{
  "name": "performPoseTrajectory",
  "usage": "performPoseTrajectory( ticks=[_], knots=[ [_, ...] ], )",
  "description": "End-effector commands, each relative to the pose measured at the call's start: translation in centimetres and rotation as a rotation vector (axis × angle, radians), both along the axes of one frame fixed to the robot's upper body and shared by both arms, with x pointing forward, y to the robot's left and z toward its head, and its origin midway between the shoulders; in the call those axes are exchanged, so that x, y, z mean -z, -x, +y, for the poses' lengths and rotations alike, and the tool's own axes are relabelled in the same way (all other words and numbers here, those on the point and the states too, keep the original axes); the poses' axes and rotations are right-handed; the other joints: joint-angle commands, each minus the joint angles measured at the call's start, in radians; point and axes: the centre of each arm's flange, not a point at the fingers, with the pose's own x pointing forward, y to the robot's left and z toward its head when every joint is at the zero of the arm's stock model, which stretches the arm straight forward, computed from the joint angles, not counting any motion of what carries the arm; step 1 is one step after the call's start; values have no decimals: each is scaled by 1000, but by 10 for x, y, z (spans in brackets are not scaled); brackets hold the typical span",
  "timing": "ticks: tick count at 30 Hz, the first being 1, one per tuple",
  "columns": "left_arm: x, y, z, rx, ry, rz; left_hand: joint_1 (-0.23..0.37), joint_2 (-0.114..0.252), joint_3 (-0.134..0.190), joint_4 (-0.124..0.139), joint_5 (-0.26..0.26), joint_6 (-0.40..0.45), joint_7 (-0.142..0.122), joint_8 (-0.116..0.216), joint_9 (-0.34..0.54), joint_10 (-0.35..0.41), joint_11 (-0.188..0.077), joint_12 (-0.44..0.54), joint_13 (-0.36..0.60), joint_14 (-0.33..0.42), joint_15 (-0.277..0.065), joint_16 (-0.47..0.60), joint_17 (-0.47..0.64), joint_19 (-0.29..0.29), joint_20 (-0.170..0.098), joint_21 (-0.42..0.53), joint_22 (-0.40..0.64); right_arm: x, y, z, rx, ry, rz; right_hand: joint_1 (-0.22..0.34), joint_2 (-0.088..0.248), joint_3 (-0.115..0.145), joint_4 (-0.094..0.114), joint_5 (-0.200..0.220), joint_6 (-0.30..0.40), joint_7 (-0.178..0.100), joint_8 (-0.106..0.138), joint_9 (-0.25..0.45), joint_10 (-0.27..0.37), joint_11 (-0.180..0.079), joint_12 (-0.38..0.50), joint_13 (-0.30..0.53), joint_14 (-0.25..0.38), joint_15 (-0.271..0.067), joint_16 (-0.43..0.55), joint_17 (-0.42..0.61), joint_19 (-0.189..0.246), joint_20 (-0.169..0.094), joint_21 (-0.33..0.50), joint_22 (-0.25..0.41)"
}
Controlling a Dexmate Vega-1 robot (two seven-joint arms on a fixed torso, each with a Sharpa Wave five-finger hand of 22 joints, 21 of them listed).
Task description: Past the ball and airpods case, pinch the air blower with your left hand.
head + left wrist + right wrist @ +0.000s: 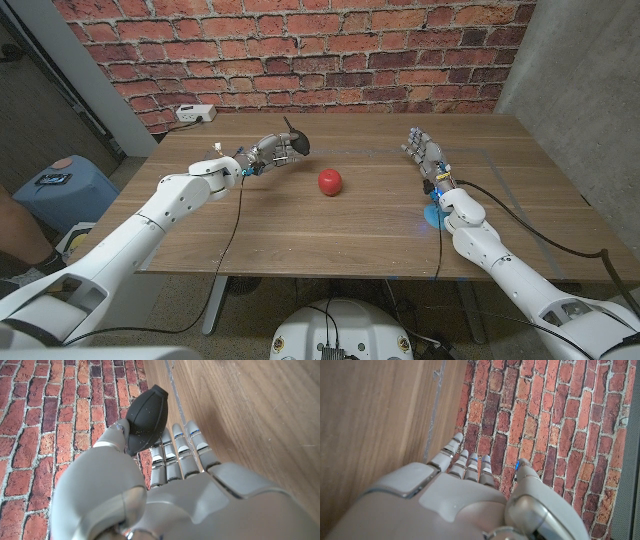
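The left hand (150, 495) is pinching the black air blower (145, 419), seemingly clear of the bench (300, 220), while the right hand (425, 152) is waiting with fingers (465, 462) released.

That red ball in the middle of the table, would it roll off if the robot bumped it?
Likely: the ball looks round and smooth, resting free on the bare, flat table. It looks small, so probably light.

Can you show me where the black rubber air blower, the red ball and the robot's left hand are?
Black rubber air blower (145, 417), left wrist view: its round bulb.
Red ball (330, 181), head view: its middle.
Left hand (268, 154), head view: the middle of the hand, which grips the blower.
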Motion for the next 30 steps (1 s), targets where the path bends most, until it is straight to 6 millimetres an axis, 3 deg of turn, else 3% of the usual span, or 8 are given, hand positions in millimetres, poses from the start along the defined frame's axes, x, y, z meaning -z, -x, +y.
performPoseTrajectory(
  ticks=[1,10,21,30],
  knots=[
    [-1,-7,-6,24,12,8,-3,2,4,-6,4,6,-4,2,5,6,-1,-5,2,-4,-1,-4,5,-7,-1,5,-1,-5,-2,-5,7,12,1,11,3,-2,1,0,3,5,6,3,0,8,4,0,0,-3,3,2,-1,0,4,1],
    [0,-10,-10,16,20,19,2,3,5,-10,5,36,-5,11,7,35,-12,3,3,25,-12,10,8,9,-7,15,-1,-5,-3,-9,8,12,6,11,3,-2,1,-1,2,5,6,3,-1,5,4,0,0,-3,3,2,-1,0,4,1],
    [1,-9,-11,-21,42,20,40,2,13,-27,9,138,-18,49,17,159,-63,44,7,131,-66,58,19,84,-39,57,-1,-1,-1,-10,5,8,14,11,2,-2,0,-1,2,4,6,3,-1,5,4,0,0,-3,3,2,-1,0,4,1],
    [3,-5,-9,-39,53,26,58,-3,15,-28,11,179,-31,66,22,197,-86,53,7,170,-79,75,25,114,-57,76,-2,0,0,-10,1,12,17,11,2,-3,0,-1,3,5,6,3,-1,5,4,0,0,-3,3,2,-1,0,4,1]
  ],
)
